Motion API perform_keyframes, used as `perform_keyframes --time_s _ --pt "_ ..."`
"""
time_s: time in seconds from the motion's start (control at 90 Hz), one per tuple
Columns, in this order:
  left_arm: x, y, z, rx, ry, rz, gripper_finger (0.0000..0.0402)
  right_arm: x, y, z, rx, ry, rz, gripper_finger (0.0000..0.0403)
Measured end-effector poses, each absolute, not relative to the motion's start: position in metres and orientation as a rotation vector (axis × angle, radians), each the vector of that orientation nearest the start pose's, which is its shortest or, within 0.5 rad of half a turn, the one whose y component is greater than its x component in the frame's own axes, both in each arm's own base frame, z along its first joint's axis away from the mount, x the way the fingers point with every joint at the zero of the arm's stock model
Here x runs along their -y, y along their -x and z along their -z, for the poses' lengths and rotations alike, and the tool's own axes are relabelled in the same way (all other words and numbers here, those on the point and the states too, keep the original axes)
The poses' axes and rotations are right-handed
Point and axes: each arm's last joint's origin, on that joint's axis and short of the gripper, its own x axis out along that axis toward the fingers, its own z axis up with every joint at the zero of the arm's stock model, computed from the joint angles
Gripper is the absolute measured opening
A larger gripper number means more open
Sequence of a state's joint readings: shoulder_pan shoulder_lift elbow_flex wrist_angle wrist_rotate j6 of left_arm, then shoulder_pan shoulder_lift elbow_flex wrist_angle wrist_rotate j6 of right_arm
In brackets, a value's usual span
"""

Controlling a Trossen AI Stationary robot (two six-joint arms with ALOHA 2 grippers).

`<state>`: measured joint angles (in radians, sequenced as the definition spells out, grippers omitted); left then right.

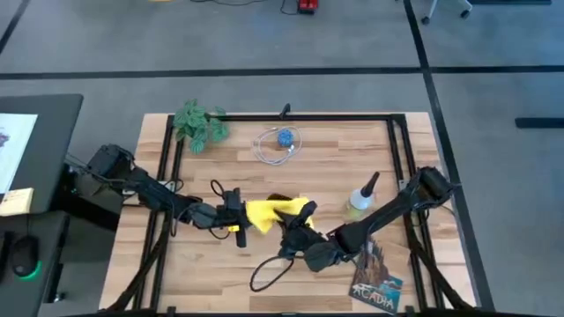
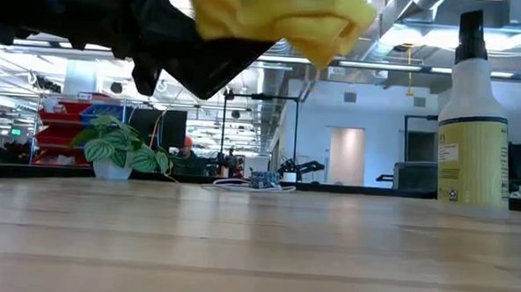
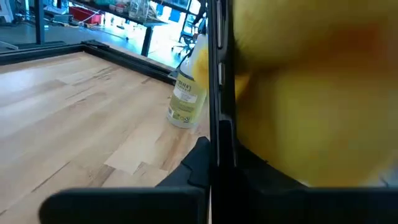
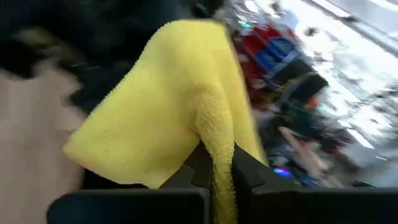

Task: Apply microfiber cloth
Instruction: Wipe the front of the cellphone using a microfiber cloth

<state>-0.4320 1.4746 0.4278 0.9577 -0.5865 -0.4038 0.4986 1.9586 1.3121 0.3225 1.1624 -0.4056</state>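
Note:
The bright yellow microfiber cloth point(image 1: 269, 211) hangs bunched above the table's middle, between my two grippers. My right gripper point(image 1: 298, 226) comes from the near right and is shut on the cloth. My left gripper point(image 1: 235, 214) comes from the left and is shut on a thin black slab like a phone point(image 3: 217, 74), which the left wrist view shows edge-on. The cloth point(image 3: 311, 93) lies against one face of that slab. In the low view the cloth point(image 2: 279, 15) and the dark gripper parts point(image 2: 186, 46) are well above the tabletop. My left gripper pinches the black slab between its two fingers at its near end point(image 3: 216, 155), coming level from the table's left. The slab stands on edge, pointing away from the fingers, lifted clear of the table. My right gripper pinches a bunched fold of the cloth point(image 4: 219, 163) between its two fingers, coming from the table's near right. The rest of the cloth point(image 4: 161, 106) spreads past the fingers, draped against the dark thing ahead, clear of the table.
A spray bottle point(image 1: 359, 201) stands just right of the grippers. A dark booklet point(image 1: 377, 280) lies near the right front edge, with a black cable loop point(image 1: 269, 269) to its left. A small plant point(image 1: 198, 123) and a white cable coil point(image 1: 280, 143) sit at the far side.

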Motion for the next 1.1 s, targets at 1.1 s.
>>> perform_keyframes --time_s 1.1 --pt "0.094 -0.243 -0.176 -0.042 0.357 -0.179 0.0011 -0.173 -0.397 -0.237 -0.503 0.872 0.885 0.0"
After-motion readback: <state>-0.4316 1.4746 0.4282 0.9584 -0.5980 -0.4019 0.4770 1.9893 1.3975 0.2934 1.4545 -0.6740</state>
